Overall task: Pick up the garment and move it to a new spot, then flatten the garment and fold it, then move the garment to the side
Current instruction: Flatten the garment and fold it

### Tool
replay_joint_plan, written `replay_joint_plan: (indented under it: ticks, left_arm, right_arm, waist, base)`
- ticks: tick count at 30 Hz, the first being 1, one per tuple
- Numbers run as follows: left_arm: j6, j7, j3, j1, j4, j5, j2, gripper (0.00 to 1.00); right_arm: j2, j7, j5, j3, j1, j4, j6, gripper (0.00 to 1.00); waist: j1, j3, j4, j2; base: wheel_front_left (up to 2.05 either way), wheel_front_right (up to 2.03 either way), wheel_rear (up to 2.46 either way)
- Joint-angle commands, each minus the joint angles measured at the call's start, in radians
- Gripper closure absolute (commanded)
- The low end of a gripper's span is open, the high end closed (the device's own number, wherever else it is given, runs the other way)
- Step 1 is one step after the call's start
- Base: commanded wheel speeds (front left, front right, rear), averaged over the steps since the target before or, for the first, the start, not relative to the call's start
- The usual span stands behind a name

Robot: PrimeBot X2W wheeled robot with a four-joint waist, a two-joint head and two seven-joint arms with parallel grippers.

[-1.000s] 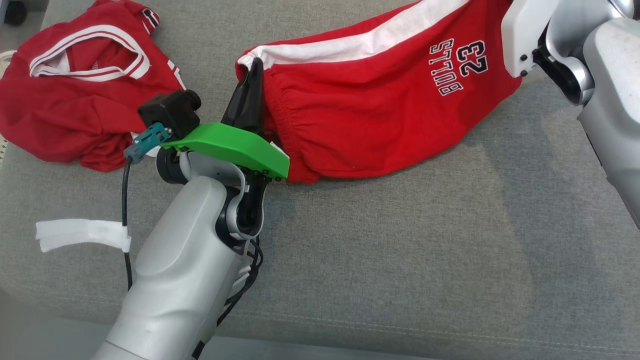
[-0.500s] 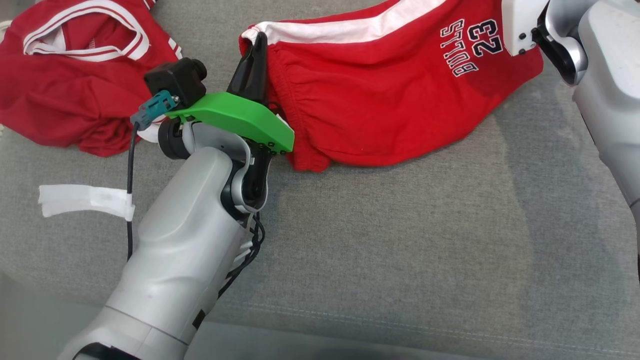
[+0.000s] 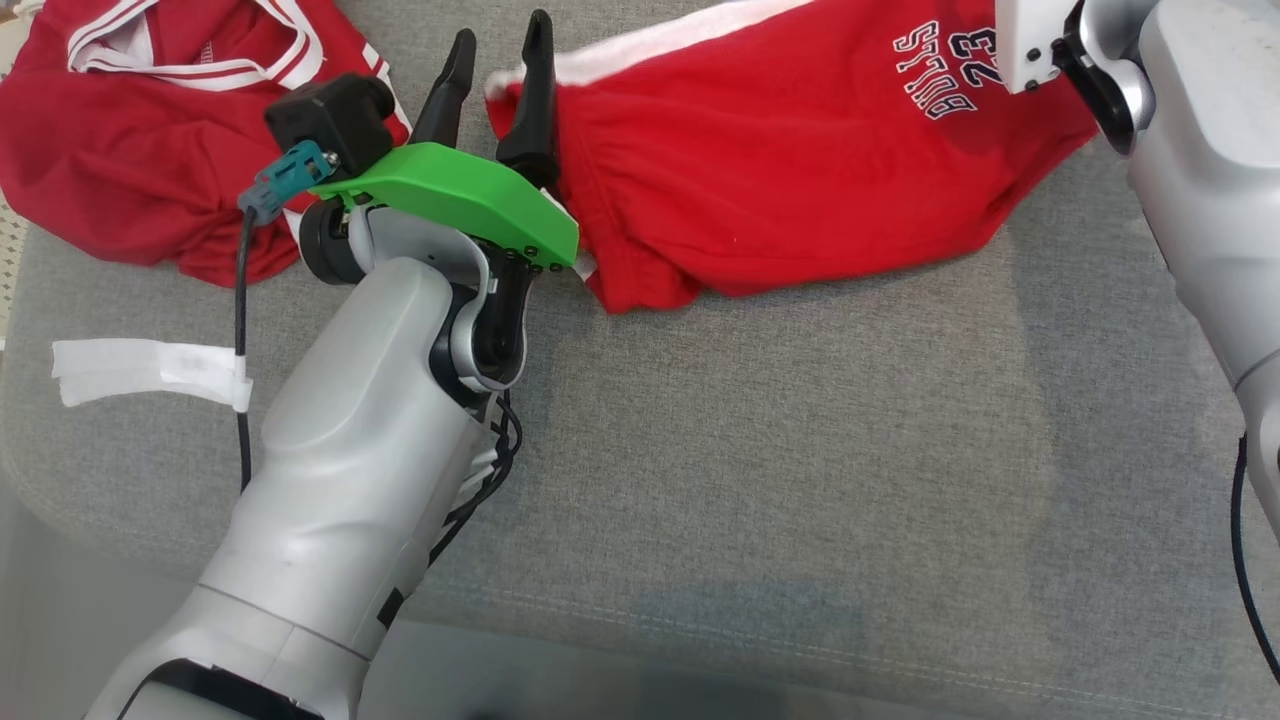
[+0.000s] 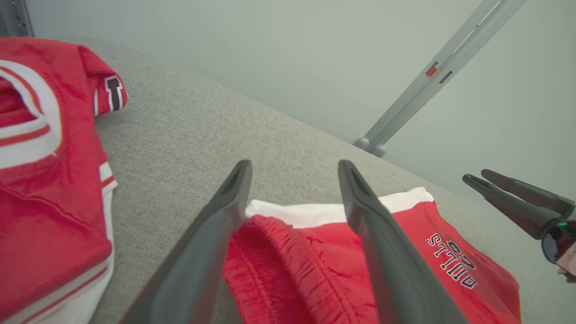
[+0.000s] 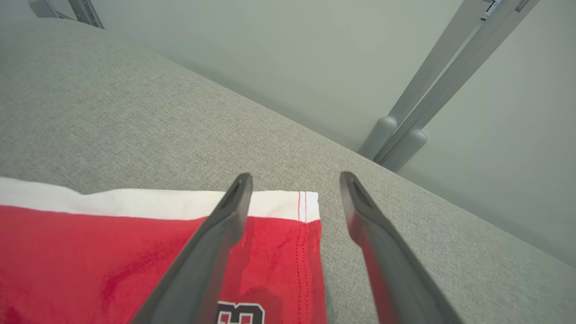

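The red shorts, with a white side stripe and a "BULLS 23" print, lie spread across the back of the grey cushion. My left gripper is open at the waistband end, one finger on each side of the waistband corner. In the left wrist view, my left gripper has the bunched waistband lying between and below its fingers. My right gripper is open above the shorts' hem corner, holding nothing. The right gripper hovers past the printed leg.
A second red garment, a jersey with white trim, lies crumpled at the cushion's back left. A white tape strip hangs on my left arm's cable. The cushion's front edge runs below. Metal frame legs stand behind the cushion.
My left gripper was shut on the shorts' waistband corner and has now opened, letting it go. The head camera has shifted, so the whole scene sits higher.
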Motion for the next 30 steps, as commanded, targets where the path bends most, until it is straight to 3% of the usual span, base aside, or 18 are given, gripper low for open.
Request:
replay_joint_plan:
  ticks: [1,7,14,22,30]
  left_arm:
    - [-0.002,-0.004,0.006,-0.017,0.002,0.017,0.003,0.0]
    - [-0.022,-0.004,0.035,0.018,-0.009,0.072,0.003,0.0]
    - [-0.067,-0.002,0.142,0.145,-0.173,0.265,0.003,0.0]
    - [-0.04,-0.002,0.251,0.382,-0.368,0.417,0.003,0.0]
    - [-0.055,-0.002,0.287,0.599,-0.469,0.548,0.003,0.0]
  right_arm:
    - [0.007,-0.011,0.0,-0.002,-0.009,0.012,0.0,0.0]
    - [0.028,-0.048,0.035,0.024,-0.004,0.038,0.0,0.0]
    - [-0.004,-0.128,0.096,0.03,0.054,0.016,0.0,0.0]
    - [-0.013,-0.238,0.145,-0.021,0.165,0.049,0.0,0.0]
    - [-0.016,-0.269,0.189,-0.079,0.286,0.136,0.0,0.0]
  waist:
    - [-0.0001,0.002,0.002,0.0]
    - [-0.0001,-0.019,-0.002,0.0]
    - [-0.0001,-0.078,-0.011,0.0]
    - [-0.0001,-0.168,-0.022,0.0]
    - [-0.0001,-0.23,0.001,0.0]
  base:
    - [0.0,0.0,0.0]
    - [0.0,0.0,0.0]
    - [0.0,0.0,0.0]
    - [0.0,0.0,0.0]
    - [0.0,0.0,0.0]
